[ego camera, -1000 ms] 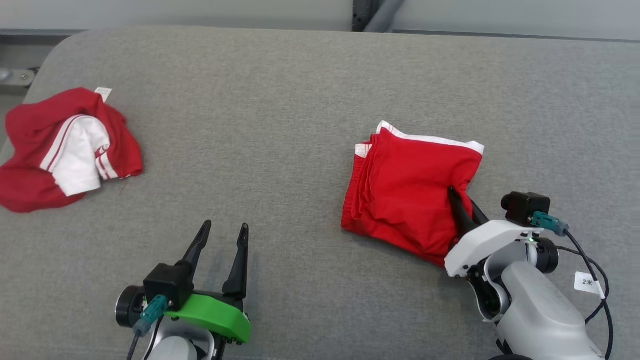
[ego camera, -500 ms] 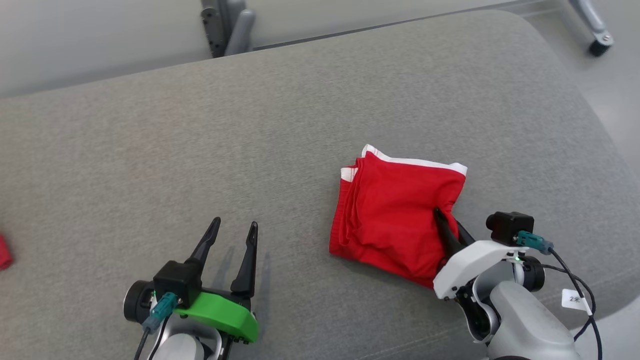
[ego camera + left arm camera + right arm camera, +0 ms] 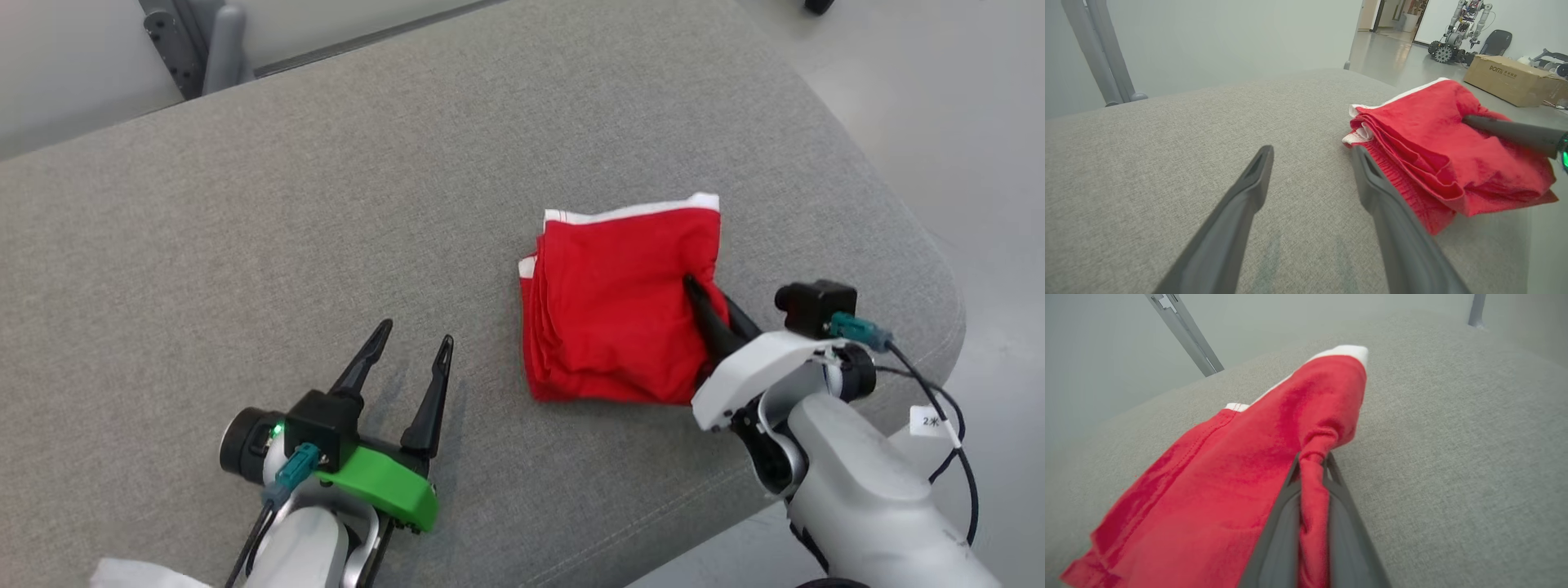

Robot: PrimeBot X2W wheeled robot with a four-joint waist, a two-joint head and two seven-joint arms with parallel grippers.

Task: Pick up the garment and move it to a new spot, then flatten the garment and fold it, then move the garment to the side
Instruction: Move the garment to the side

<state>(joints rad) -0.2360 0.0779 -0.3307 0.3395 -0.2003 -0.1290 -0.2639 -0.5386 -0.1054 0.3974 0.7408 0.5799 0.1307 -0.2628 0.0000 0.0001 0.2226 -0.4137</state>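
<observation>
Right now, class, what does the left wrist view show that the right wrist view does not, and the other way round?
Left wrist view: the open left gripper, a cardboard box and another wheeled robot on the floor beyond. Right wrist view: the right gripper shut on a bunched fold, seen close up. Both: the folded red garment with white trim on the grey padded surface.

Right gripper [image 3: 1312, 458], jaws pinched on a bunched fold of the red garment [image 3: 1220, 477], which lies on the grey padded surface [image 3: 1453, 449].
</observation>
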